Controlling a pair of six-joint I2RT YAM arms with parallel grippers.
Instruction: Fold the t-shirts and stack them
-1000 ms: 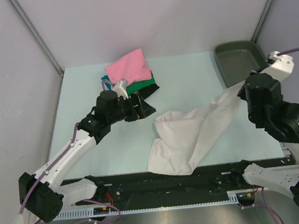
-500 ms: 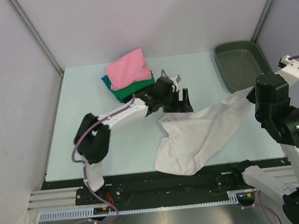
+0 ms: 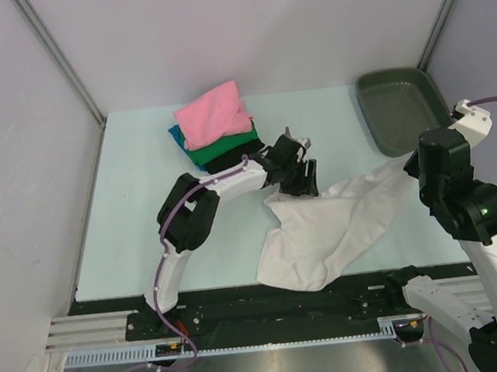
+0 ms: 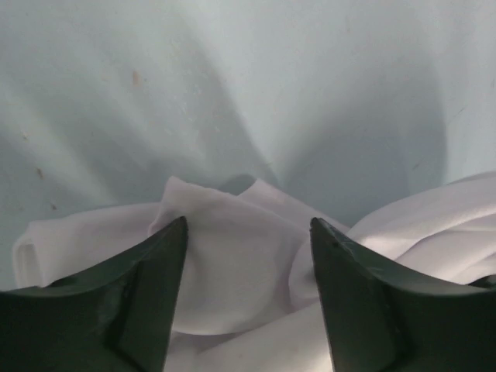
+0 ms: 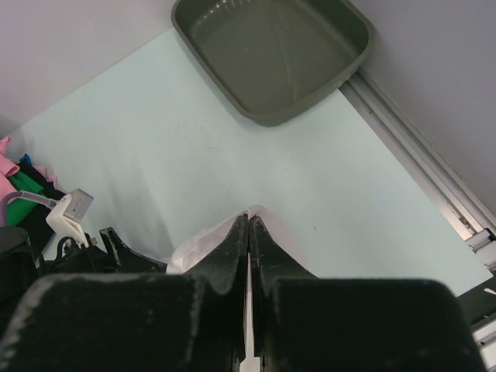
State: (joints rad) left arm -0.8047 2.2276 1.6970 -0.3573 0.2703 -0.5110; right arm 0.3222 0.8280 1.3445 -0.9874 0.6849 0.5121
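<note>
top external view: a white t-shirt [image 3: 324, 227] lies loosely spread on the pale blue worktop [image 3: 142, 188]. its long axis runs slantwise, from a raised end at the right, near the dark tray [image 3: 400, 108], down to a rumpled mass at the near edge, in front of the arm bases. the right end effector [image 5: 249, 223] has its fingers pressed together on that raised right end; the right wrist view shows white cloth pinched in the thin seam between them.

the left arm reaches across the middle of the worktop, and the left end effector [image 3: 299, 181] sits over the shirt's far left corner, the corner nearest the stack. the left wrist view shows its jaws spread, with a folded lip of white cloth lying directly below and between the two dark fingers [image 4: 147, 302]. the fingers have not closed on it, and whether their tips touch the cloth cannot be told.

just behind the left end effector, at the back of the worktop, is the stack of folded shirts: a pink t-shirt [image 3: 214, 110] on top, then green [image 3: 222, 144], with teal-blue [image 3: 174, 133] and black [image 3: 232, 159] edges showing.

judging from this, the coming move turns on the left end effector closing straight down on the corner beneath it. that would leave the shirt held at its raised right end and its far left corner.
</note>
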